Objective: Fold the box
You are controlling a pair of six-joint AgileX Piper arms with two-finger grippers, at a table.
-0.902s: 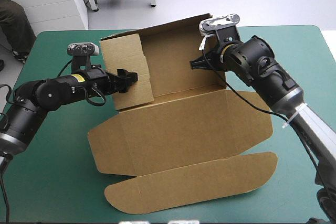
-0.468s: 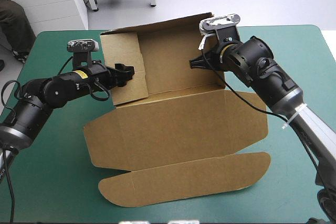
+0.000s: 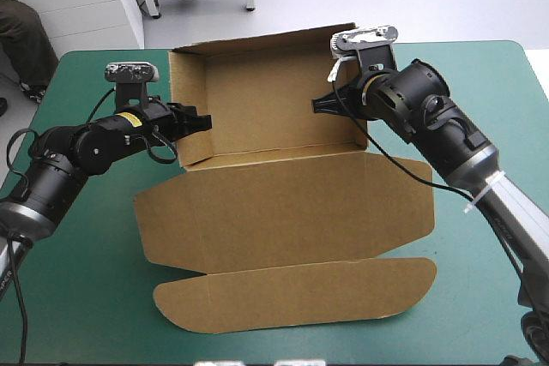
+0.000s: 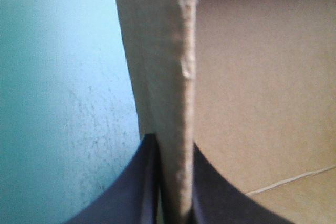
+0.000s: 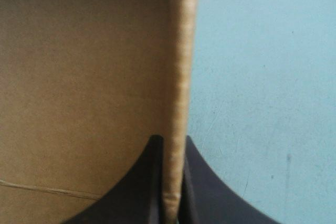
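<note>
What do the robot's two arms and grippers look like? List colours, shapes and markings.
Both arms are black, built of rounded, drum-like joints. The left arm carries a yellow label; the right arm turns silver-grey lower down, with a white tie around it. The left gripper and right gripper each have two broad black fingers curved like fins.

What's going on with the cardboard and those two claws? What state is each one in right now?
box: partly folded; far wall and both side walls upright, wide front panel and rounded flap flat on the teal-green cover.
left gripper: shut on the box, pinching the left side wall's edge.
right gripper: shut on the box, pinching the right side wall's edge.
</note>
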